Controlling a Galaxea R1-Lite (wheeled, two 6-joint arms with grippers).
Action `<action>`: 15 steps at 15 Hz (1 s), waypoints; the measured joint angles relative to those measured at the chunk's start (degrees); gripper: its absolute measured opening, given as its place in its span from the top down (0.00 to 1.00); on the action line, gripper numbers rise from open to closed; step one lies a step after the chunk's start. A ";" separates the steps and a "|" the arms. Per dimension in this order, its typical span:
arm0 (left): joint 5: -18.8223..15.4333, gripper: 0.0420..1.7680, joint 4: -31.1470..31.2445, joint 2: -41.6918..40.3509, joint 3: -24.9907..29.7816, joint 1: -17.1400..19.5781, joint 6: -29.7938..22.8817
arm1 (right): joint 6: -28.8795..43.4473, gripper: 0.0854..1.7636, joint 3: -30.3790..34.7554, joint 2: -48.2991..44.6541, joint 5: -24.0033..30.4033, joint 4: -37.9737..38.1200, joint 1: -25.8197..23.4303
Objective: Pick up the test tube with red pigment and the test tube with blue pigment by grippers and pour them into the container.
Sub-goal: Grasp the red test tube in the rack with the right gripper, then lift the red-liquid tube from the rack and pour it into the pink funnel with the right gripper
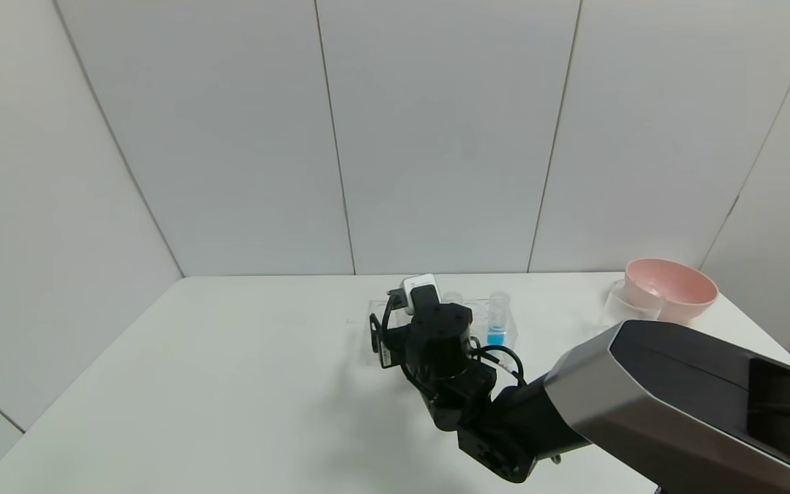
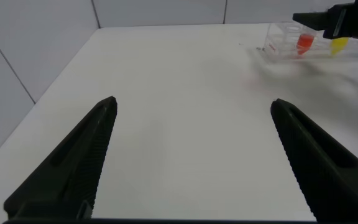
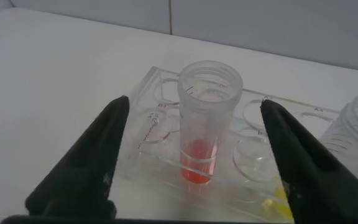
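The right gripper (image 3: 191,162) is held wide open around the test tube with red pigment (image 3: 204,118), untouched and upright in the clear rack (image 3: 151,134). The test tube with blue pigment (image 1: 497,319) is seated further along. The left gripper (image 2: 194,162) is spread open, empty, above the table (image 2: 185,93).

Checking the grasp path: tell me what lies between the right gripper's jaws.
In the right wrist view, the test tube with red pigment stands upright in the rack between the open jaws of the right gripper, untouched by either.
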 joint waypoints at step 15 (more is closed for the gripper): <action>0.00 0.00 0.00 0.00 0.00 0.00 0.00 | -3.15 0.76 1.00 -0.78 -0.13 -3.38 0.16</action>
